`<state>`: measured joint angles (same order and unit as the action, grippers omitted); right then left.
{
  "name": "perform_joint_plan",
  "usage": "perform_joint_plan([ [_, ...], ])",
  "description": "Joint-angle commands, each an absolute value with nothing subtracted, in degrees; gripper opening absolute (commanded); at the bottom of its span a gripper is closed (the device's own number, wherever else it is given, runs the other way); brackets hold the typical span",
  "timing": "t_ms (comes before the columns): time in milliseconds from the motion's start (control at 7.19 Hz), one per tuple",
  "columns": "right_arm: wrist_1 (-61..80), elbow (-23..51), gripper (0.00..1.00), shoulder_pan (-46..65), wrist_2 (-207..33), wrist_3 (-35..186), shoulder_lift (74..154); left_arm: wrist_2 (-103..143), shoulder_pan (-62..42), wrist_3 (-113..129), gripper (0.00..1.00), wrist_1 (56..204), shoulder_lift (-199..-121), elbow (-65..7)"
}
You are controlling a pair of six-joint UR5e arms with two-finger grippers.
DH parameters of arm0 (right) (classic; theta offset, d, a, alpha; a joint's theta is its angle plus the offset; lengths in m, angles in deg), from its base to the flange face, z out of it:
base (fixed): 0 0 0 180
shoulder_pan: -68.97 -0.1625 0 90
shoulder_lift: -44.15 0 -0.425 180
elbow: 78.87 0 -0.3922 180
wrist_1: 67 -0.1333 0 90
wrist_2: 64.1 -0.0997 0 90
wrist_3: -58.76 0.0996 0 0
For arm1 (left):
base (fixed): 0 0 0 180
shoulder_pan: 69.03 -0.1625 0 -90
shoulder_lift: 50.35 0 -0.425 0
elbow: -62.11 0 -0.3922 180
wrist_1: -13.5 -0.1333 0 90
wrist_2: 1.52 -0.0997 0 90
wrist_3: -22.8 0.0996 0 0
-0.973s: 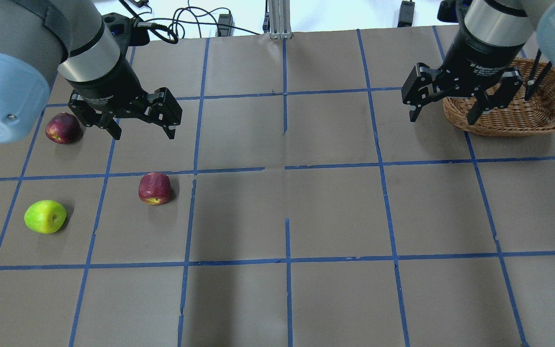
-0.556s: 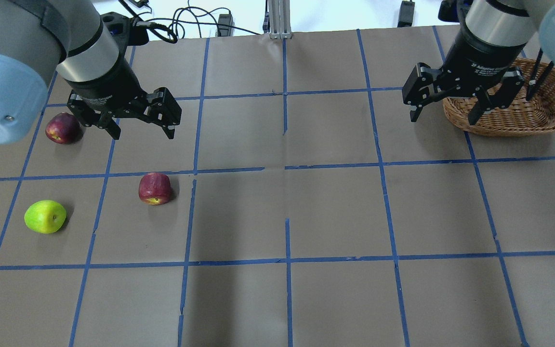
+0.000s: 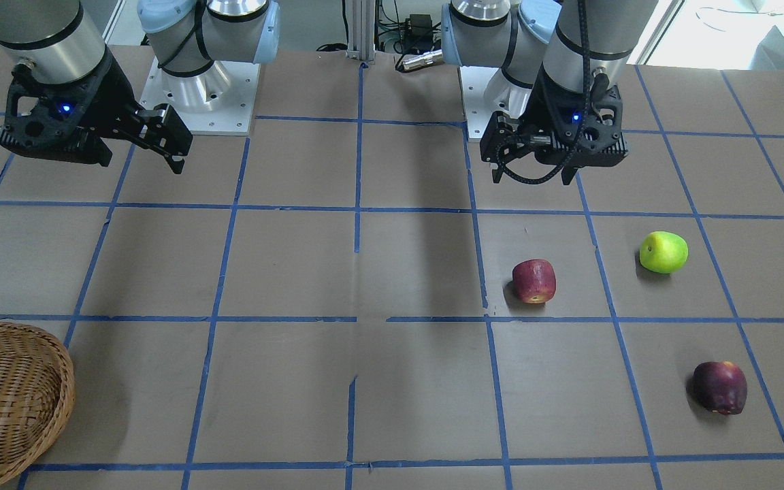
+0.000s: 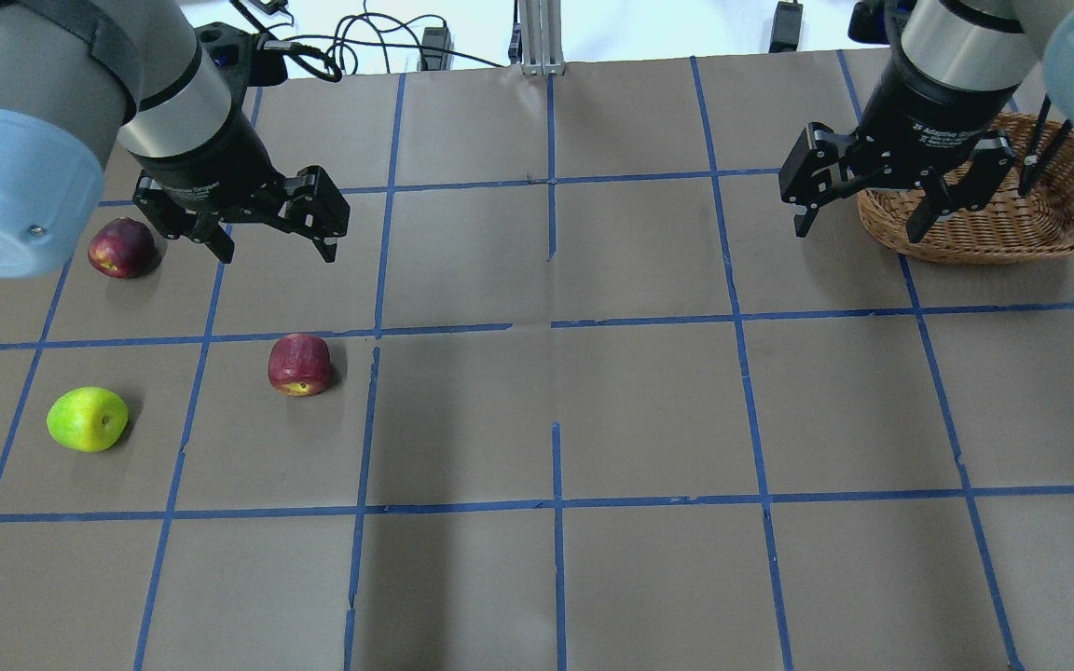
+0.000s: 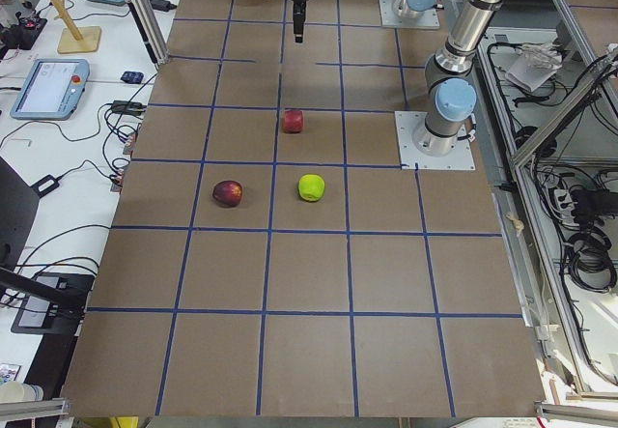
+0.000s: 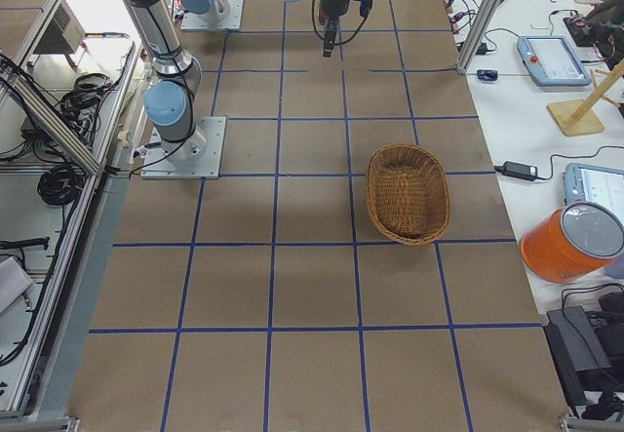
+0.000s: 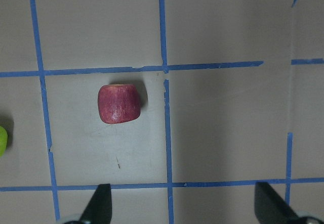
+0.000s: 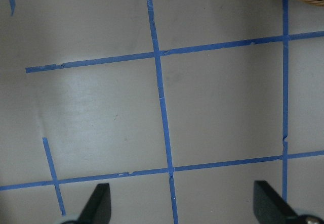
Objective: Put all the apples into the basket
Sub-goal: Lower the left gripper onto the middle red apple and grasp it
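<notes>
Three apples lie apart on the table's left half: the speckled red apple (image 4: 299, 364), the yellow-green apple (image 4: 87, 419) and the dark maroon apple (image 4: 121, 248). My left gripper (image 4: 274, 252) is open and empty, hovering above the table to the right of the maroon apple and nearer me than the red one. The left wrist view shows the red apple (image 7: 119, 103) ahead of the open fingers. The wicker basket (image 4: 994, 228) stands empty at the far right. My right gripper (image 4: 859, 231) is open and empty, hovering by the basket's left rim.
The table is brown paper with a grid of blue tape lines (image 4: 556, 321). Cables and an aluminium post (image 4: 537, 37) sit past the far edge. The arm bases (image 3: 194, 88) stand at the robot's side of the table.
My left gripper has shifted slightly toward the far side, still open. The right gripper, the apples and the basket have stayed where they were.
</notes>
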<state>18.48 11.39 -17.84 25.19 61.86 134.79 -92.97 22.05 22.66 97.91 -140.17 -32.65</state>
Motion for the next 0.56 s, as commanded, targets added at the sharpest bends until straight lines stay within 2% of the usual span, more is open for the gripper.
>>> perform_joint_plan([
  [0,18.44,11.4,1.0,-17.86,25.11,61.92,134.76,-92.67,18.53,24.54,1.0,90.88,-143.59,-37.88],
  [417,18.61,11.31,1.0,-17.86,25.19,62.1,134.85,-93.46,17.55,26.31,1.0,75.15,-150.97,-47.73],
])
